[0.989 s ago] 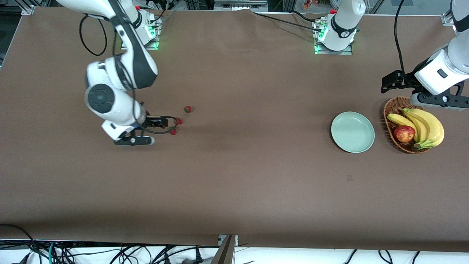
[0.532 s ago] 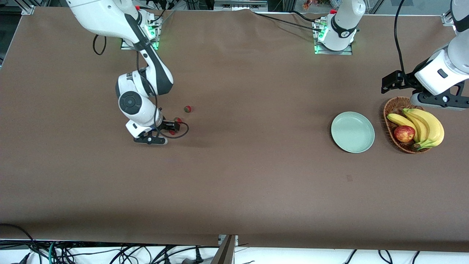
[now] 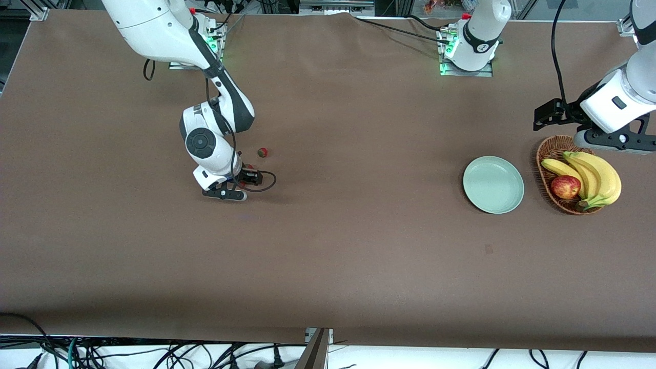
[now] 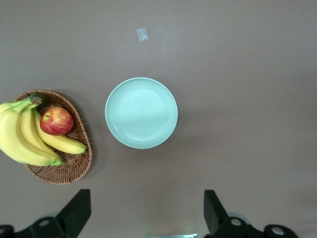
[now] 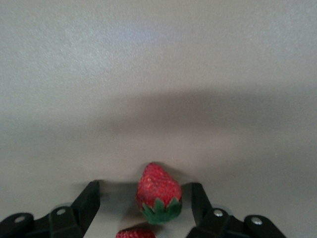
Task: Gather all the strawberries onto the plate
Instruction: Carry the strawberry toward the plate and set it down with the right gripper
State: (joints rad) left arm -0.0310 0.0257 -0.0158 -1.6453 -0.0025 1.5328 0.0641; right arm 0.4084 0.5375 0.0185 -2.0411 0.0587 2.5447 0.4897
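Note:
One strawberry (image 3: 262, 152) lies free on the brown table toward the right arm's end. My right gripper (image 3: 252, 177) is low over the table just nearer the front camera than that berry. In the right wrist view it (image 5: 145, 199) is open, with a second strawberry (image 5: 158, 192) between its fingers and a gap on each side. A third strawberry (image 5: 135, 232) shows partly at that view's edge. The mint-green plate (image 3: 493, 184) sits toward the left arm's end and holds nothing; it also shows in the left wrist view (image 4: 141, 113). My left gripper (image 3: 544, 114) waits open (image 4: 146, 218), high over the table beside the basket.
A wicker basket (image 3: 544, 151) with bananas (image 3: 597, 177) and a red apple (image 3: 565, 186) stands beside the plate, at the left arm's end; its rim also shows in the left wrist view (image 4: 74, 171). A small tape mark (image 3: 488, 249) lies nearer the front camera than the plate.
My right arm has swung toward the left arm's end of the table, and its gripper now covers the two strawberries it was beside. The left arm, plate and lone strawberry have not moved.

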